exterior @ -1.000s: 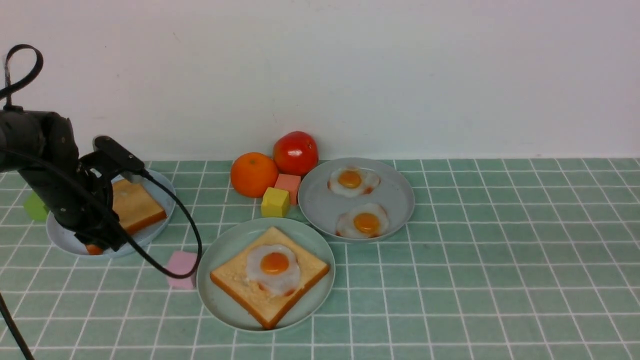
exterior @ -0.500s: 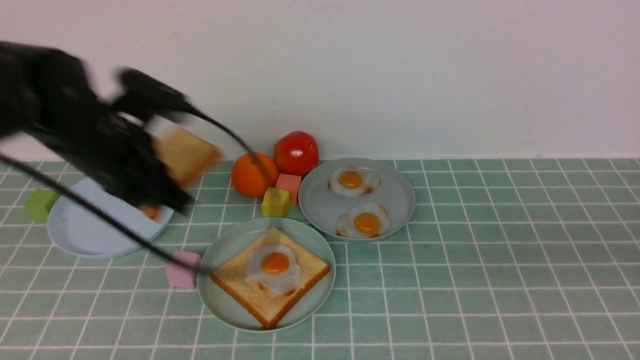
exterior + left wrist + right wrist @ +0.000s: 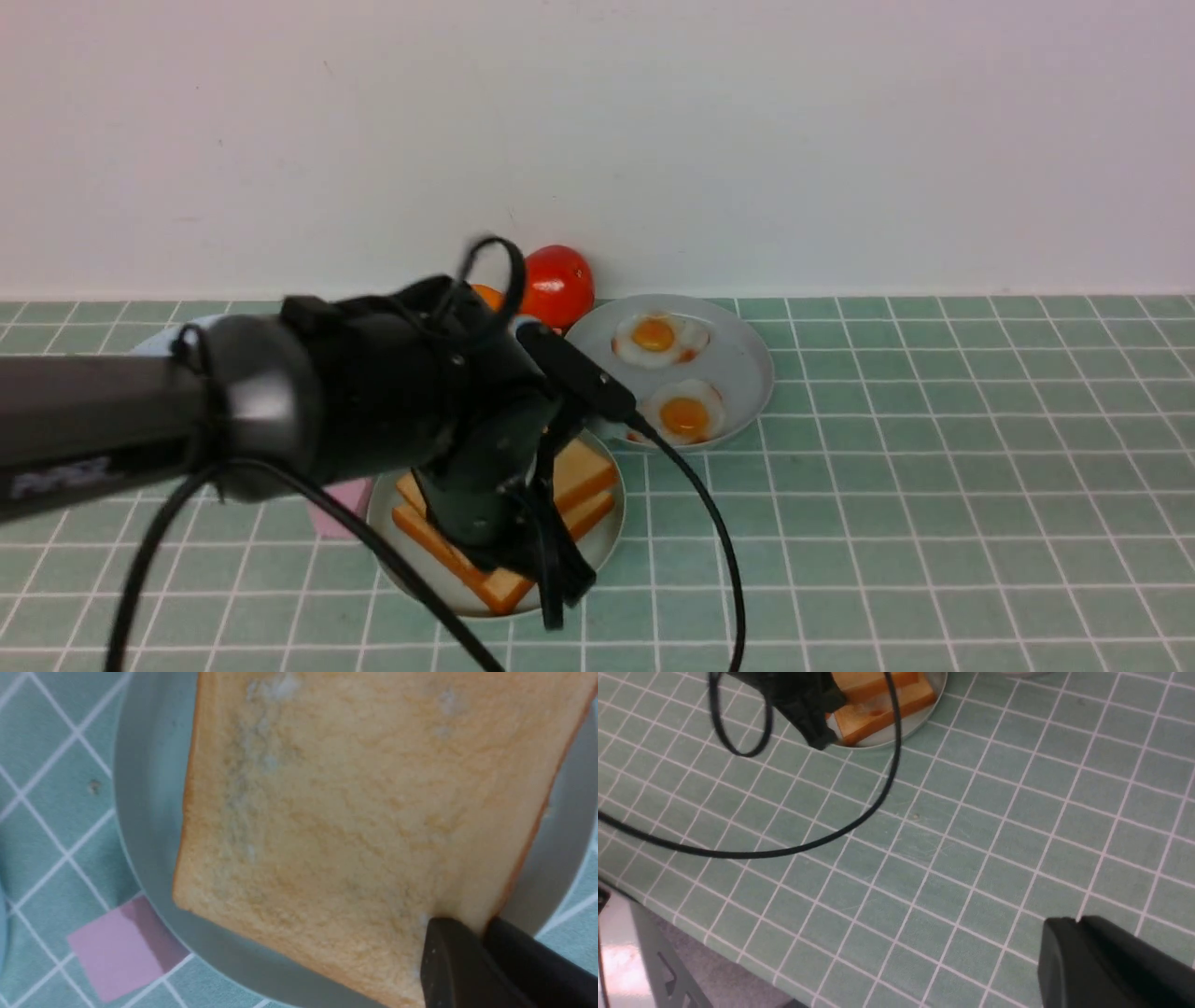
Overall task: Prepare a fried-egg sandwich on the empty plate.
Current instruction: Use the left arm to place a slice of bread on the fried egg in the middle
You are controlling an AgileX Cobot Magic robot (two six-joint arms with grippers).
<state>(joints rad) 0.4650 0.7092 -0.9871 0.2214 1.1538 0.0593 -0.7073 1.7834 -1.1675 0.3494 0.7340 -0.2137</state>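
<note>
The left pincer (image 3: 469, 928) was clamped on one edge of a square golden-brown toast slice (image 3: 336, 826). It held the slice directly over a second matching toast slice (image 3: 448, 555) on the round pale mint-green plastic plate (image 3: 145, 812), with corners roughly aligned, so the release looked to be straight down; any egg between them was hidden. The left arm was the nearer, while the right pincer (image 3: 1078, 933) hung well apart over the green-tiled desk (image 3: 971, 835), shut and empty. Counted: two toast slices, two glossy white toy fried eggs (image 3: 686, 415) on one round grey plate (image 3: 738, 364), one red tomato (image 3: 557, 280), one pink block (image 3: 117, 947).
</note>
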